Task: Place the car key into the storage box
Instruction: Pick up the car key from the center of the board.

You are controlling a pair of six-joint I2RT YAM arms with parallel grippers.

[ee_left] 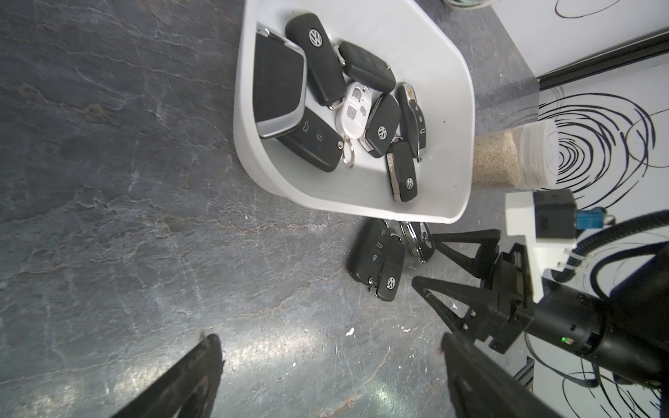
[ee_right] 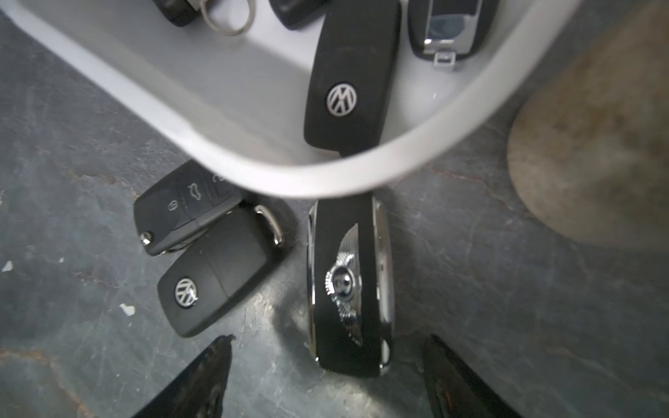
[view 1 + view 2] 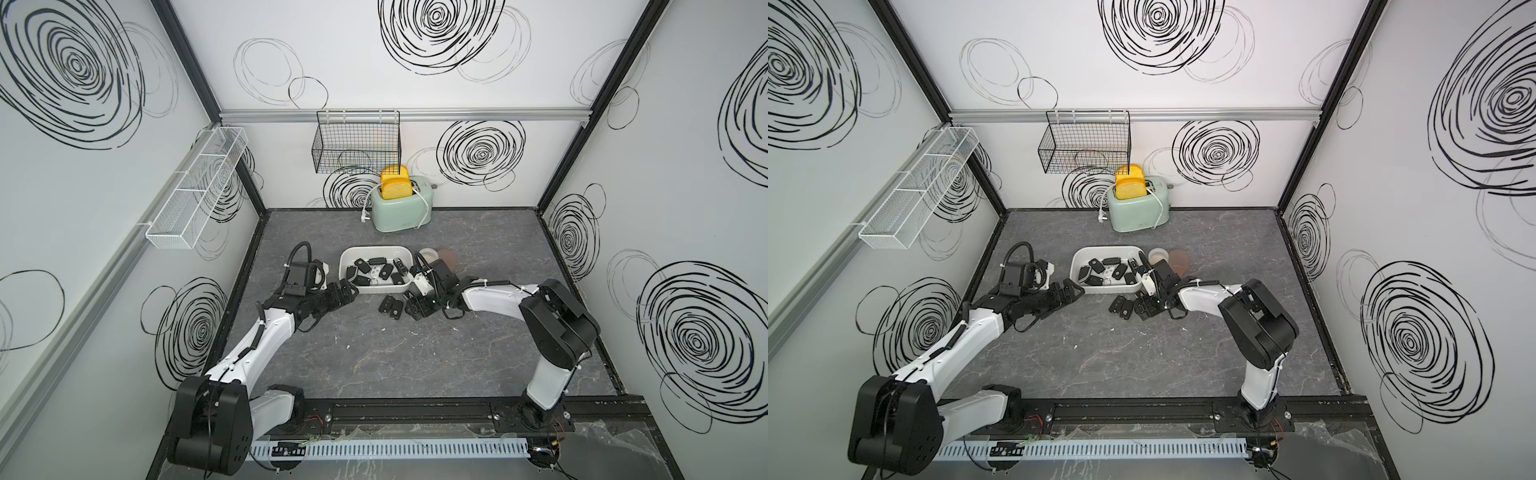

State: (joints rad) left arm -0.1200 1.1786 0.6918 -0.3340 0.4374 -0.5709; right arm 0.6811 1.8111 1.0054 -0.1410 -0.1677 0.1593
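**First inspector:** Where are we finding the storage box?

**Second inspector:** The storage box (image 3: 376,249) (image 3: 1106,249) is sitting near the middle of the table (image 3: 415,365), in front of the toaster (image 3: 401,210), which is standing at the back edge. We are seeing several black fobs and one white fob (image 1: 354,108) lying inside the box.

**First inspector:** And the car key?

**Second inspector:** The car key (image 2: 349,289) (image 1: 418,240), black with chrome edges and a winged badge, is lying flat on the table just outside the box's front right corner. Its far end is reaching under the lipped rim. A pair of black fobs (image 2: 217,271) (image 3: 390,307) is lying just beside it, toward the table's left edge, the two touching each other.

**First inspector:** How is the right pincer standing?

**Second inspector:** We are seeing the right pincer (image 2: 327,340) (image 1: 423,258) sitting low over the table with its jaws apart, straddling the near end of the car key. A gap is showing on each side, so it is gripping nothing.

**First inspector:** And the left pincer?

**Second inspector:** The left pincer (image 1: 327,338) (image 3: 351,291) is hovering by the box's front left corner. Its jaws are spread wide, and we are seeing only bare table between them.
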